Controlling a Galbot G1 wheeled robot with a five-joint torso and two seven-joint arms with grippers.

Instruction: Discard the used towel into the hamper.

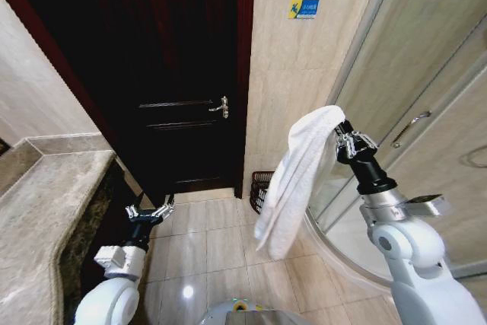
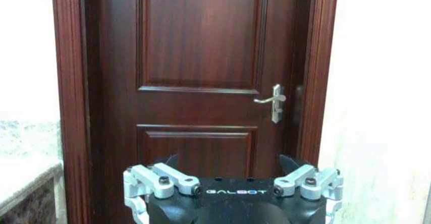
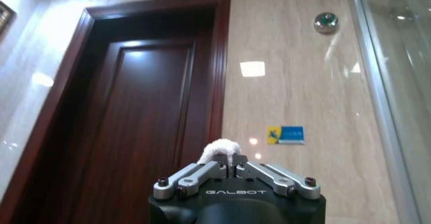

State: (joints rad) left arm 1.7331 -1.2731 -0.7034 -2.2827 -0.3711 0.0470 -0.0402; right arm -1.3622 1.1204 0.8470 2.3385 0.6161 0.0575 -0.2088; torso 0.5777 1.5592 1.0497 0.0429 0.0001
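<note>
Item one: my right gripper point(image 1: 340, 136), raised at about 3 o'clock in the head view, jaws pinched together on the top fold of a long white terry towel point(image 1: 295, 179); in the right wrist view a small tuft of that cloth point(image 3: 220, 150) pokes out just past my closed fingers point(image 3: 202, 176). The towel hangs limp from the grip, its lower end trailing toward 6 o'clock above the glossy beige floor tiles point(image 1: 221, 245). Item two: the small round open-weave hamper of dark reddish-brown wicker point(image 1: 259, 186), standing on the floor against the beige stone wall point(image 1: 304, 74), just right of the dark mahogany panelled door point(image 1: 175, 97), partly hidden behind the hanging towel. Item three: my left gripper point(image 1: 149, 211), low at about 7 o'clock beside the mottled stone countertop point(image 1: 46, 203), fingers spread apart, holding nothing, facing the door and its silver lever handle point(image 2: 273, 100). Item four: curved glass shower enclosure point(image 1: 426, 127), right of the towel.
</note>
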